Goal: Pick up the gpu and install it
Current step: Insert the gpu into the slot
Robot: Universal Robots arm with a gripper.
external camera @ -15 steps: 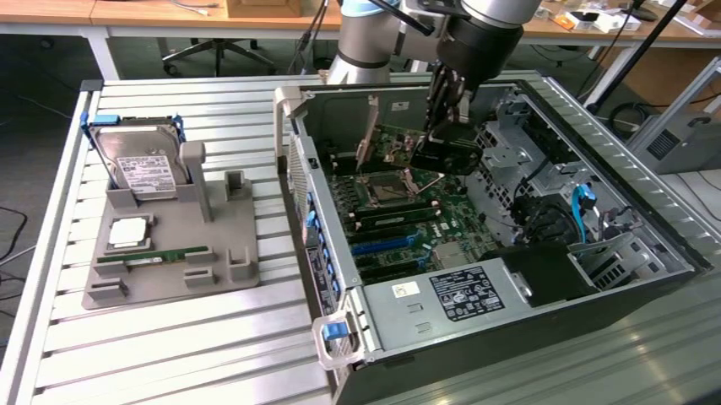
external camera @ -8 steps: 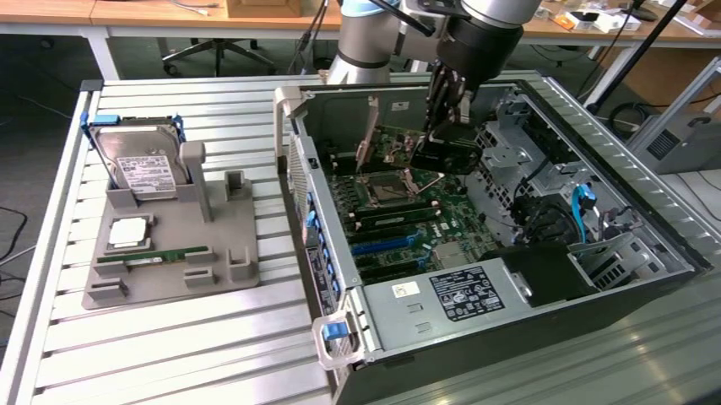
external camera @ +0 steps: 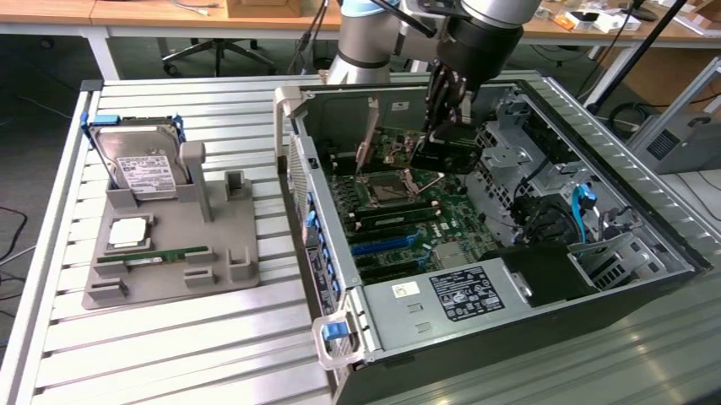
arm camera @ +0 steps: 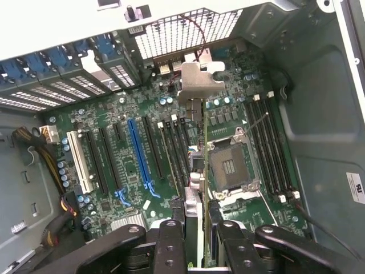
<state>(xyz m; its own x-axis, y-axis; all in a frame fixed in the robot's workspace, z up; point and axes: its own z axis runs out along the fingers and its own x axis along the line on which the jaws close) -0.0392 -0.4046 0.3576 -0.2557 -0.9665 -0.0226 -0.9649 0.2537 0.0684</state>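
gpu held edge-on over the motherboard, install step under way

the black-fingered tool [arm camera: 197,234] was clamped on the thin dark gpu [arm camera: 197,171] with its silver metal end bracket [arm camera: 197,80], hanging inside the open grey computer case [external camera: 676,253] above the green motherboard [arm camera: 131,165], near the cpu socket [arm camera: 231,168]. seating it likely called for lining the card's edge over a slot and its bracket with the rear wall's openings. room was tight: case walls and the drive cage [external camera: 529,143] stood close.

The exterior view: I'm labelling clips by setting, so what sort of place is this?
Probably a robotics lab or workshop: an open computer case on a slatted metal table, a grey parts fixture, and desks behind.
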